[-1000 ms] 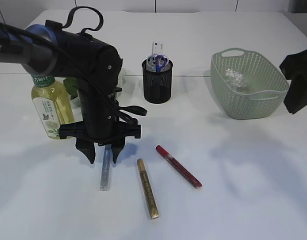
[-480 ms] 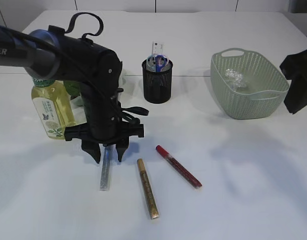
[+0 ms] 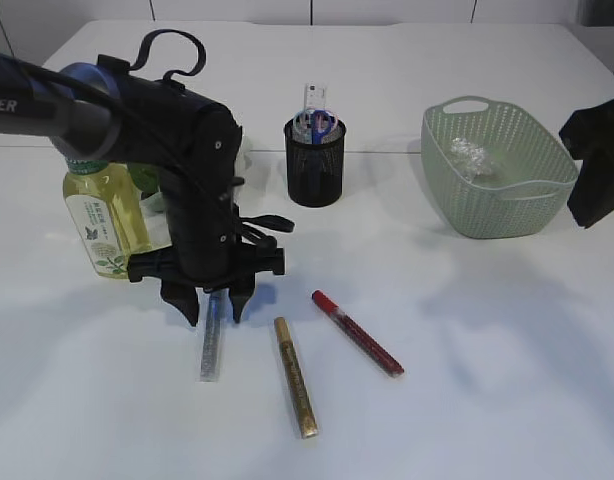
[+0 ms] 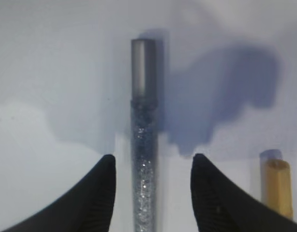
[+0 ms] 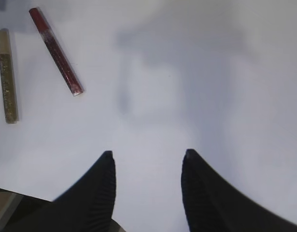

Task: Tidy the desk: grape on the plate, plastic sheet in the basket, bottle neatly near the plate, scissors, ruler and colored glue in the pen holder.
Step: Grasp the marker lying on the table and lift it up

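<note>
A silver glitter glue tube lies on the white table. My left gripper hangs open just over its upper end, one finger on each side, not touching it. A gold glue tube and a red one lie to the right. The black mesh pen holder holds the scissors and ruler. The plastic sheet lies in the green basket. The bottle stands at left. Grape and plate are hidden behind the left arm. My right gripper is open and empty over bare table.
The left arm blocks the area between the bottle and the pen holder. The right arm's black body sits at the right edge beside the basket. White tabletop stretches along the front.
The left gripper has sunk a little and shifted slightly right, so its fingers now straddle the silver glue tube. The right arm has not moved.
</note>
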`<state>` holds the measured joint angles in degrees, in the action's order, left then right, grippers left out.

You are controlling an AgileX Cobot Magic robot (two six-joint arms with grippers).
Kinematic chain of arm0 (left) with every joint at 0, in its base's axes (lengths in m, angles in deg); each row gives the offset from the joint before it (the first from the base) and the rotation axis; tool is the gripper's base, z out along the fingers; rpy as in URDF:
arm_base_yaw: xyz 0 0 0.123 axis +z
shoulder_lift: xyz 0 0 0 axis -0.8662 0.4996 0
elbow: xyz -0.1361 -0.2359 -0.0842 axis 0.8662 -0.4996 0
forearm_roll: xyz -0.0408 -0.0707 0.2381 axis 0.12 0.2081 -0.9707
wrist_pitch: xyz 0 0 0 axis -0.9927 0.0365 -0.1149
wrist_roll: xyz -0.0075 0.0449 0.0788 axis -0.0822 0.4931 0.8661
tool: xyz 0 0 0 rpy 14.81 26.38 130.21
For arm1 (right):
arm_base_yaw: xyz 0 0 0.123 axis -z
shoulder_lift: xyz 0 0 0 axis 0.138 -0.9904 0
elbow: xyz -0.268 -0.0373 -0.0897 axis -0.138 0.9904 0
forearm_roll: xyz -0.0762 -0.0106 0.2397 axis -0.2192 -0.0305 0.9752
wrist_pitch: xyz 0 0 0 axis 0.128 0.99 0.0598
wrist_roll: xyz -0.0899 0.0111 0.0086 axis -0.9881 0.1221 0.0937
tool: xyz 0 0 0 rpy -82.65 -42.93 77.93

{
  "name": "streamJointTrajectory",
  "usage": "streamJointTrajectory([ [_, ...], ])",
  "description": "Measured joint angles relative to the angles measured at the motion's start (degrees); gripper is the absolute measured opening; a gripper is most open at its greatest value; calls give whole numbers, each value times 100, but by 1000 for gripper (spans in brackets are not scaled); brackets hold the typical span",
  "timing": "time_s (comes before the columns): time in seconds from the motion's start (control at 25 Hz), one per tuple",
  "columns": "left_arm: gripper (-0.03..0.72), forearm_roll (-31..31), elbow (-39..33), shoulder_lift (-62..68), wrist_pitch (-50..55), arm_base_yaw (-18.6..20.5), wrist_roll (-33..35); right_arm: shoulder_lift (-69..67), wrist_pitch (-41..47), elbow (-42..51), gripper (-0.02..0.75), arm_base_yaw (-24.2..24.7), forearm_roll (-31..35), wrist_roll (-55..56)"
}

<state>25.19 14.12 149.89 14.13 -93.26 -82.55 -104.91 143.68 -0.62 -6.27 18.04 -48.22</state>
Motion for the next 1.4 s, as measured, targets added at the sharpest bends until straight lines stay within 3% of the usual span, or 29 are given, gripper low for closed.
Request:
streamJointTrajectory([
  [1.04,367,-91,-8,235,-78,36,0,0,-2,0,363,0,-135,0],
  [1.2,331,-103,-8,235,-78,36,0,0,-2,0,363,0,-135,0],
  [1.4,221,-103,-8,235,-85,36,0,0,-2,0,363,0,-139,0],
])
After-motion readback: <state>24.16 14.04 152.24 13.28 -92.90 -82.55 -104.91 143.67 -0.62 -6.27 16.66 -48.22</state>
